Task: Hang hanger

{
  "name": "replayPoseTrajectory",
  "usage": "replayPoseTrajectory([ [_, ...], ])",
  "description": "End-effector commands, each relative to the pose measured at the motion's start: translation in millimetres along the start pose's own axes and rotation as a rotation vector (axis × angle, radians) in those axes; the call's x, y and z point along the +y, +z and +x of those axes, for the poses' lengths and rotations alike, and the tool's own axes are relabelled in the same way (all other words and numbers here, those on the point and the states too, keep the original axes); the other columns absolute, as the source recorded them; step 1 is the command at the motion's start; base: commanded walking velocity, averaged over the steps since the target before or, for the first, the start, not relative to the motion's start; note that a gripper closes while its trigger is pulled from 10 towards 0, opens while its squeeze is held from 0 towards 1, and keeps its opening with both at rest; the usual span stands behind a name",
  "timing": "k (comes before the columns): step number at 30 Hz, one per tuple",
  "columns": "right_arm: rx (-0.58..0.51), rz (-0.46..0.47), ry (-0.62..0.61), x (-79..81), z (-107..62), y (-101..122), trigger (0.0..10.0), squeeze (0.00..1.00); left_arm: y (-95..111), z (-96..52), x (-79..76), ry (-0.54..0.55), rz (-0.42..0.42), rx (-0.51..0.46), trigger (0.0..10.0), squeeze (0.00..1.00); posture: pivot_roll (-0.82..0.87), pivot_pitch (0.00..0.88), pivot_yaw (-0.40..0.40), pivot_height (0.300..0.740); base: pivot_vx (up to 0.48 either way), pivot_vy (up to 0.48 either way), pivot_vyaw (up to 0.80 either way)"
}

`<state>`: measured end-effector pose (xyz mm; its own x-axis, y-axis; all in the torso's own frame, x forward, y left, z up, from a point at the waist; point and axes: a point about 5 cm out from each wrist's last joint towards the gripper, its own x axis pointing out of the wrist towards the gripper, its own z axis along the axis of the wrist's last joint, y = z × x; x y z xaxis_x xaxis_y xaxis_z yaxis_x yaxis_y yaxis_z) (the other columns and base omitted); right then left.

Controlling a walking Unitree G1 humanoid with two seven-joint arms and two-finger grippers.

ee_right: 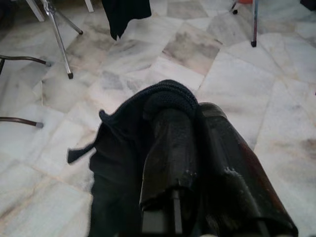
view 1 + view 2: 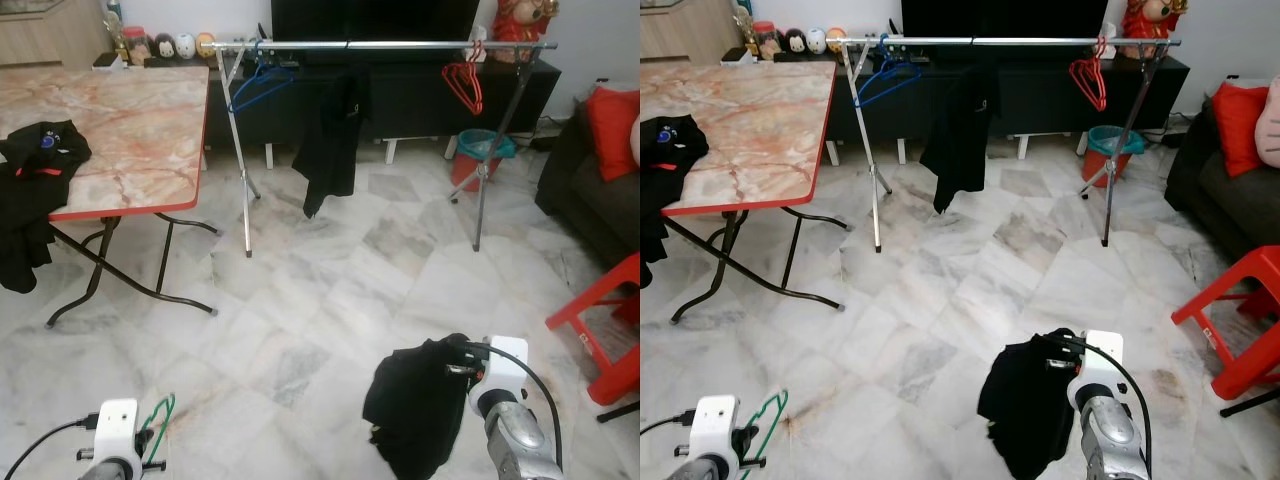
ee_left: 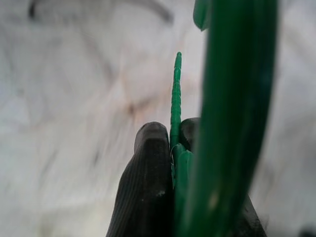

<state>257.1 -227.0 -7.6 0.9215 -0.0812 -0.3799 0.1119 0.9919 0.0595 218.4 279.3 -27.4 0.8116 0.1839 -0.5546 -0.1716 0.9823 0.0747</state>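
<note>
Left eye view: left gripper (image 2: 150, 437) pinches a green hanger (image 2: 158, 420) well above the floor; right gripper (image 2: 455, 368) clamps a black garment (image 2: 415, 405). Carry stage, apparently (rail (image 2: 385, 45) well ahead); next: walk up, hook it on.

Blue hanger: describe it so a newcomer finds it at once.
Find the long metal clothes rail before the dark TV cabinet. Near its left end, by the marble table, hangs the blue hanger: empty, like the red hangers at the far end.

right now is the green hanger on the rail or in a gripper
In a gripper: the left gripper is shut on the green hanger, well above the floor, far from the rail.
</note>
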Motion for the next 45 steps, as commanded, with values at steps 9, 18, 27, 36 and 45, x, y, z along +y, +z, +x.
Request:
replayPoseTrajectory([
  [9, -0.046, 0.01, -0.008, 3.3, 8.9, 15, 10.0, 0.0, 10, 5.8, -4.5, 0.006, -0.017, -0.028, 10.0, 0.0, 0.1, 0.0, -0.006, 0.74, 0.0, 0.0, 0.0],
  [18, -0.151, -0.027, 0.01, 8.1, 14.7, 40, 10.0, 0.0, -14, -1.4, -7.9, 0.018, -0.03, 0.034, 10.0, 0.0, 0.1, 0.0, -0.014, 0.74, 0.0, 0.0, 0.0],
  [27, -0.265, -0.042, 0.066, 27.5, 16.8, 60, 10.0, 0.0, -28, -5.2, -9.7, 0.042, -0.077, 0.089, 10.0, 0.0, 0.11, 0.0, -0.029, 0.74, 0.0, 0.082, 0.18],
  [36, -0.268, -0.005, 0.075, 27.8, 17.7, 63, 10.0, 0.0, -39, -7.6, -17.6, 0.025, -0.055, 0.138, 10.0, 0.0, 0.13, 0.0, -0.034, 0.74, 0.0, 0.355, 0.5],
  [45, -0.292, -0.03, 0.103, 42.3, 22.7, 71, 10.0, 0.0, -42, -9.4, -10.4, 0.048, -0.051, 0.17, 10.0, 0.0, 0.14, 0.0, -0.026, 0.74, 0.0, 0.437, 0.06],
])
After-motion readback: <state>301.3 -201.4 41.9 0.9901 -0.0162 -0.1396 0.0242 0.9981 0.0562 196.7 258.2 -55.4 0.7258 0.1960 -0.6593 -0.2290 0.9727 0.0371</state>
